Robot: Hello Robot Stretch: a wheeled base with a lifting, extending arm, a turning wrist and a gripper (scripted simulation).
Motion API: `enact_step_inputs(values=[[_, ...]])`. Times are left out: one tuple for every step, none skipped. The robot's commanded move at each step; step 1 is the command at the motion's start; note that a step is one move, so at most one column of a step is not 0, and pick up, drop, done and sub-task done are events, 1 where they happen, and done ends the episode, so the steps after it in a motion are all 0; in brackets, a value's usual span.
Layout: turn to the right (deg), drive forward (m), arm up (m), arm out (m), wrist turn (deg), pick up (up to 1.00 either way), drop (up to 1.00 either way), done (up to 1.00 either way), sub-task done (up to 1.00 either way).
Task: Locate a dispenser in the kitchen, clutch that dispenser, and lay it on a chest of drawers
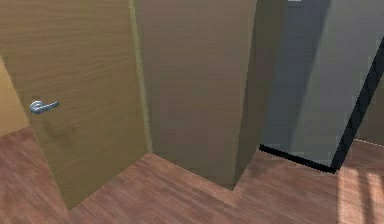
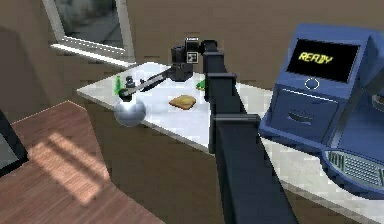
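Observation:
My arm (image 2: pixel 235 130) reaches out over a white countertop (image 2: pixel 160 125) in the arm side view. The gripper (image 2: pixel 140 86) points toward the view's left, its thin fingers (image 2: pixel 150 80) ending by a small green upright thing (image 2: pixel 120 83) and a see-through round ball that marks its grasp spot (image 2: pixel 128 110). The green thing stands on the counter at the gripper's far end, so I cannot tell whether it holds anything. I cannot tell whether it touches the green thing.
A slice of bread (image 2: pixel 182 102) and another green thing (image 2: pixel 205 86) lie on the counter. A blue coffee machine (image 2: pixel 318 90) stands at the right, a window (image 2: pixel 90 25) behind. Ahead are a wooden door with a handle (image 1: pixel 42 105), a brown wall corner (image 1: pixel 240 90) and a dark-framed opening (image 1: pixel 320 90).

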Motion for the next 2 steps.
enact_step_inputs(values=[[0.0, 0.0, 0.0, 0.0, -45.0, 0.0, 0.0, 0.0, 0.0], [0.0, 0.0, 0.0, 0.0, -24.0, 0.0, 0.0, 0.0, 0.0]])
